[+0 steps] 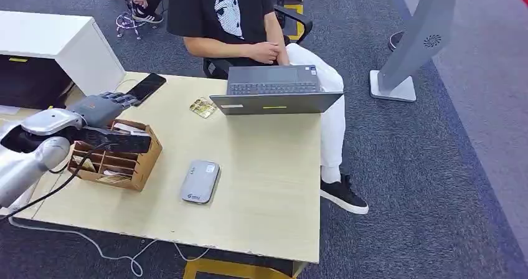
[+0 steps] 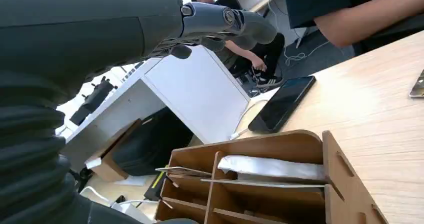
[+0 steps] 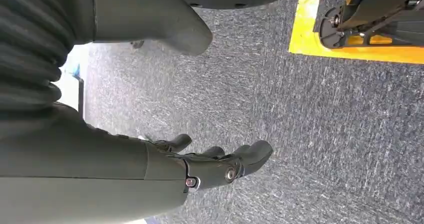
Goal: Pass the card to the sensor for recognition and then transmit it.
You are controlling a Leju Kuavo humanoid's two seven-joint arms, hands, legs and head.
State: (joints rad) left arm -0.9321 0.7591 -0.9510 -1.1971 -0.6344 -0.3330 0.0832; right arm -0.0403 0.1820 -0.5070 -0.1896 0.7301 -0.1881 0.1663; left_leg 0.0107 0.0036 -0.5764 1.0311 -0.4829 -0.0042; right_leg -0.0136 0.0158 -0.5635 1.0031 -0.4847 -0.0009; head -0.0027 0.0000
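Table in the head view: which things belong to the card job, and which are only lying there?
For the job:
- wooden card holder with cards in its slots
- grey card sensor
- left hand, above the holder, holding nothing

Just lying about:
- black phone
- open laptop
- gold foil packet

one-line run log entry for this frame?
left hand: open, above card holder | right hand: open, hanging | sensor: untouched

I'm looking into an office: grey-blue carpet tile floor, a pale wood-laminate desk with an open grey laptop, a seated person in a black T-shirt behind it, and a white cabinet beside the desk.
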